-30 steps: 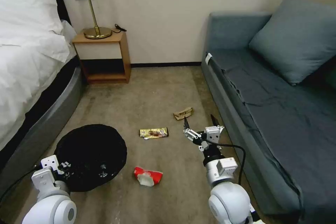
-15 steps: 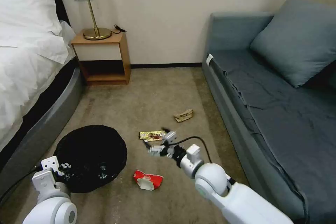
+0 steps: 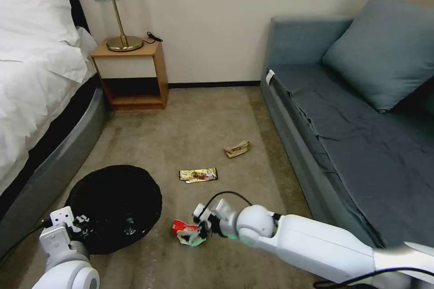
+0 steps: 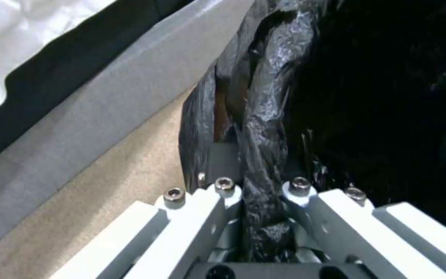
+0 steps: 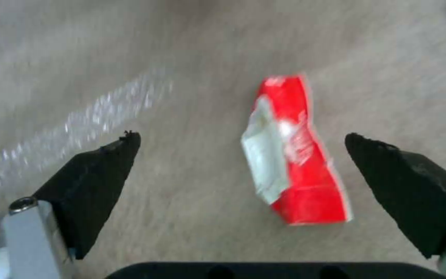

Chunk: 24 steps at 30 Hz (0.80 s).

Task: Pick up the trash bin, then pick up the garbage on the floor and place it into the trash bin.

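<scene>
Swung down since the earlier frame, right gripper (image 5: pixel 241 141) straddles, jaws apart, the light, crushable red-and-white wrapper (image 3: pixel 186 230) beside the trash bin (image 3: pixel 115 205), best pinched across its middle; left gripper (image 4: pixel 261 201) clamps the bin's rim.

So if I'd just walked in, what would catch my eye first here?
Probably the long white right arm, its right gripper open just above a crumpled red-and-white wrapper on the beige carpet. Beside the bed, the left gripper pinches the crinkly black bag rim of the round trash bin. A flat gold-brown snack wrapper lies further out.
</scene>
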{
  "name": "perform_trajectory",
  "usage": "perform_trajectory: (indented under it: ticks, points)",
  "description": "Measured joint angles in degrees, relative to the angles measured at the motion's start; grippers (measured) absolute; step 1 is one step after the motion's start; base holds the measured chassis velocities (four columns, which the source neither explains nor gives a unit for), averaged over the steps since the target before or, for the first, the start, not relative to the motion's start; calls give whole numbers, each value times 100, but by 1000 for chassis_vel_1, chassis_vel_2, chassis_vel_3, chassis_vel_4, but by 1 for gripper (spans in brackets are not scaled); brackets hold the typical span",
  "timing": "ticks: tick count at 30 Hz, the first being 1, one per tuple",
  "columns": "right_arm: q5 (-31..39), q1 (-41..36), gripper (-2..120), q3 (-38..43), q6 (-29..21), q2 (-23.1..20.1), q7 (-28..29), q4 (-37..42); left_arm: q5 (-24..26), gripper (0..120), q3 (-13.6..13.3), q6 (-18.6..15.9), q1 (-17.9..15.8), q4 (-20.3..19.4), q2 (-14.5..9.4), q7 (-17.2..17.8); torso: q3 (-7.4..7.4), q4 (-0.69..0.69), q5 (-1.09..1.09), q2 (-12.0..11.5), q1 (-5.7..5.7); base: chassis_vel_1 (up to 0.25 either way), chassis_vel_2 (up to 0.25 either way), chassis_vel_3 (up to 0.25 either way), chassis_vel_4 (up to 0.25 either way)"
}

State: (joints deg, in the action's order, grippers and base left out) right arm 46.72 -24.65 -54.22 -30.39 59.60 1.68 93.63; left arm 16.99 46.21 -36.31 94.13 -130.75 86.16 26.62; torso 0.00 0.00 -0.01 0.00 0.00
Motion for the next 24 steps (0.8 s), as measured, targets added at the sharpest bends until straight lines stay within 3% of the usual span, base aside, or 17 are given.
perform_trajectory:
  ticks: [8,13,24]
  points:
    - [-85,363,100,-788,440,821,109,-971,26,3,53,17,63,-74,33,1,0,1,0,0,0,0,0,0,0]
    - [-288,416,100,-913,667,1120,103,-1491,30,3,58,43,86,-103,54,2,0,0,1,0,0,0,0,0,0]
    - [-649,400,100,-1021,994,1287,-30,-2421,21,3,63,57,116,-145,60,4,0,0,1,0,0,0,0,0,0]
